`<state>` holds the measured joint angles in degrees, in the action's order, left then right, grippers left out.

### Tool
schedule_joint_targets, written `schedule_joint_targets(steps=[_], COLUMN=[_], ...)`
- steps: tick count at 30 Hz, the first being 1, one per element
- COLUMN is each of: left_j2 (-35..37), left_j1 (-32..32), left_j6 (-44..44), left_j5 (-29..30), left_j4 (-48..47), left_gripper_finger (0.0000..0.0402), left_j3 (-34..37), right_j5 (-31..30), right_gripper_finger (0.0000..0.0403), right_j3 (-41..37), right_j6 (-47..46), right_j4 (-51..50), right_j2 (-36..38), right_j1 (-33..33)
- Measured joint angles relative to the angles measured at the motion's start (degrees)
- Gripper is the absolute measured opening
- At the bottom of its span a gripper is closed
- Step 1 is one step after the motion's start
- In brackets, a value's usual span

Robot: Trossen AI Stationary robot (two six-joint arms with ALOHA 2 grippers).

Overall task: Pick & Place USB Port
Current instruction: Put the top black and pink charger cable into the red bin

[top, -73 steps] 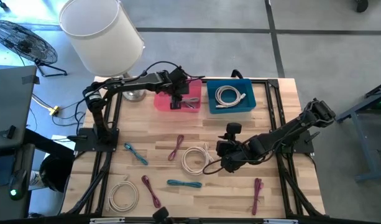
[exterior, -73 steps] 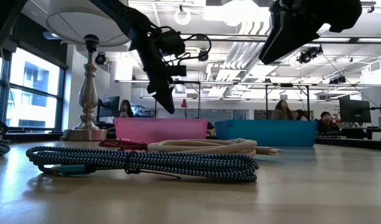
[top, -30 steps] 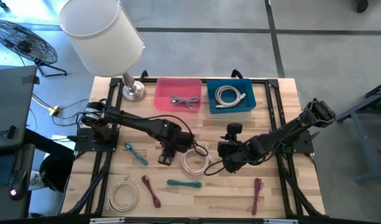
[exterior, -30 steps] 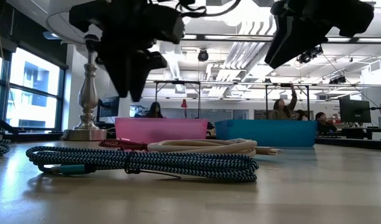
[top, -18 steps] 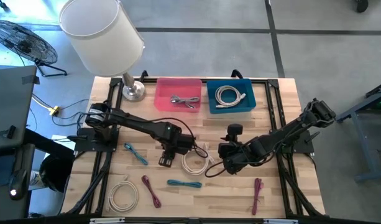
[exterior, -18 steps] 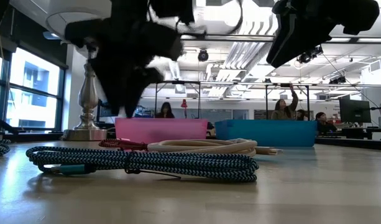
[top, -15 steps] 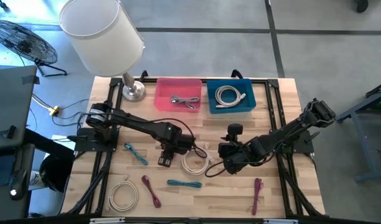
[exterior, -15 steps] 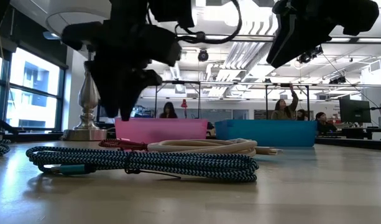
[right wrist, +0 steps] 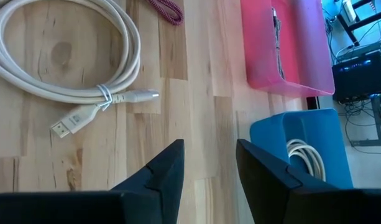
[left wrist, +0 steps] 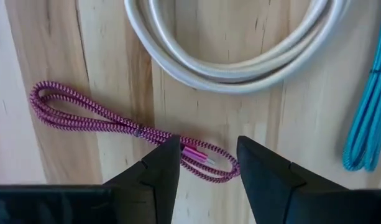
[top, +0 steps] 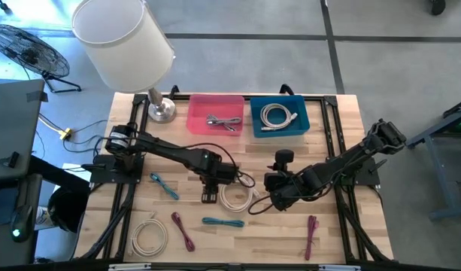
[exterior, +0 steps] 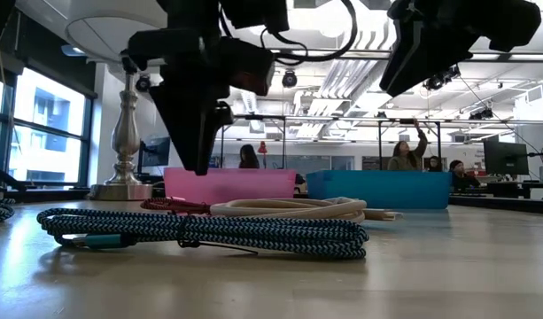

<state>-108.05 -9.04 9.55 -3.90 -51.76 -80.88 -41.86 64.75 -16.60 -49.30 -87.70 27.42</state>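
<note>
A magenta braided USB cable [left wrist: 109, 119] lies flat on the wooden table, folded into a long loop. My left gripper [left wrist: 207, 157] hangs open just above it, one finger on each side of the looped end that holds the connector [left wrist: 195, 154], touching nothing. In the high view the left gripper [top: 210, 196] sits mid-table beside a coiled white cable [top: 235, 194]. My right gripper [top: 271, 199] waits open to the right of that coil. The pink bin [top: 196, 120] stands at the far edge and holds a grey cable [top: 225, 123].
A blue bin [top: 256, 124] with a white cable sits next to the pink bin. Teal cables [top: 164, 186] [top: 224, 223], magenta cables [top: 183, 231] [top: 312, 235] and a white coil [top: 149, 235] are scattered nearer. A lamp [top: 125, 45] stands at the far left corner.
My left gripper has moved away from the pink bin toward the table's near edge, turned about its wrist and come down over the magenta cable beside the white coil. It has stayed open. The cables have not moved.
</note>
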Motion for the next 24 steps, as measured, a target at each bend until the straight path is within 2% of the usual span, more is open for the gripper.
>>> schedule_joint_targets(steps=[8,13,24], left_j2=[-0.9,-3.8,-8.3], left_j1=[0.0,0.0,0.0], left_j6=[4.7,7.8,7.7], left_j5=[1.3,1.8,6.6], left_j4=[1.0,1.1,0.8], left_gripper_finger=[0.0156,0.0156,0.0156], left_j3=[0.0,0.0,-0.3], right_j5=[-1.0,-1.0,-0.4], right_gripper_finger=[0.0138,0.0138,0.0138], right_j3=[0.0,0.0,0.0], right_j6=[-0.1,-1.2,-1.4], right_j4=[-1.5,-2.8,-2.9], right_j2=[0.0,0.0,0.0], right_j1=[0.0,0.0,1.5])
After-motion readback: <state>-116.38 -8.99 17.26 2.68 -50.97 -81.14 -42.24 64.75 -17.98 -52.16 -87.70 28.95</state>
